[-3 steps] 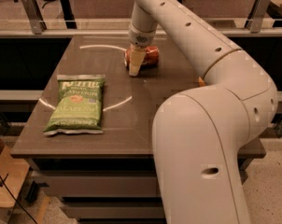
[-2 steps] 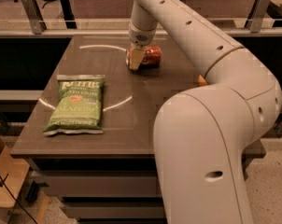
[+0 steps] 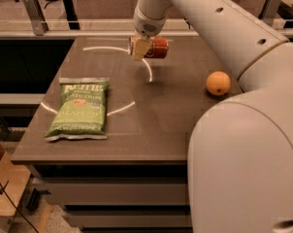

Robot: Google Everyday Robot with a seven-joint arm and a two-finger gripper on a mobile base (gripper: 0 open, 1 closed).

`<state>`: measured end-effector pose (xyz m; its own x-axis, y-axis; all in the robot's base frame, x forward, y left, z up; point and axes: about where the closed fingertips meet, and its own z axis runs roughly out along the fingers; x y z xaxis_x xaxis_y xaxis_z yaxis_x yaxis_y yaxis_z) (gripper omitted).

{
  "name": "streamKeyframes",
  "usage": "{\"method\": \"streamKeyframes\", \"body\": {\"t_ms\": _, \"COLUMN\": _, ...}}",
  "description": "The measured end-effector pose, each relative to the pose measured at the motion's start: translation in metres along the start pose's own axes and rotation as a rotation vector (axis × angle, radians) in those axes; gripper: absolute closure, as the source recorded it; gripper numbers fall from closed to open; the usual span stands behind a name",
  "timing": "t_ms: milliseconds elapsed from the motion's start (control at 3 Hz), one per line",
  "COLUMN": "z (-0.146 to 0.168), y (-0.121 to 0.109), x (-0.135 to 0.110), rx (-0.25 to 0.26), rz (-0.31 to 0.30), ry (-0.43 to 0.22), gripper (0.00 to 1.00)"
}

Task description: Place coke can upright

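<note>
The two-finger gripper (image 3: 142,48) hangs at about 12 o'clock over the dark brown flat-topped table (image 3: 175,130), its pale fingers clamped across the left end of the small red metal coke can (image 3: 159,48). A second ago both sat lower in the view, down against the tabletop. Since then they have climbed together towards the far edge, which I read as the can being lifted. It is fully clear of the surface.

The can has not turned. It lies on its side in the grip with its long axis running from 9 to 3 o'clock, so the pick looks done, but the tipping and setting down that the task turns on remain ahead.

The big white arm (image 3: 209,13) has also swung aside (enough to uncover the round orange fruit (image 3: 218,83) at 3 o'clock, well apart from the can). The flat green bag of jalapeño chips (image 3: 80,108) lies unmoved at 8 o'clock.
</note>
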<state>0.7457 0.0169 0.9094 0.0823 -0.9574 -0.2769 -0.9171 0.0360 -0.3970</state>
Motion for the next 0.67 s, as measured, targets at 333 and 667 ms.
{"method": "streamKeyframes", "body": {"t_ms": 333, "z": -0.041, "y": -0.001, "x": -0.010, "rx": 0.056, "rz": 0.035, "ry": -0.201, "gripper": 1.00}}
{"method": "streamKeyframes", "body": {"t_ms": 667, "z": -0.026, "y": 0.002, "x": -0.011, "rx": 0.034, "rz": 0.027, "ry": -0.169, "gripper": 1.00}}
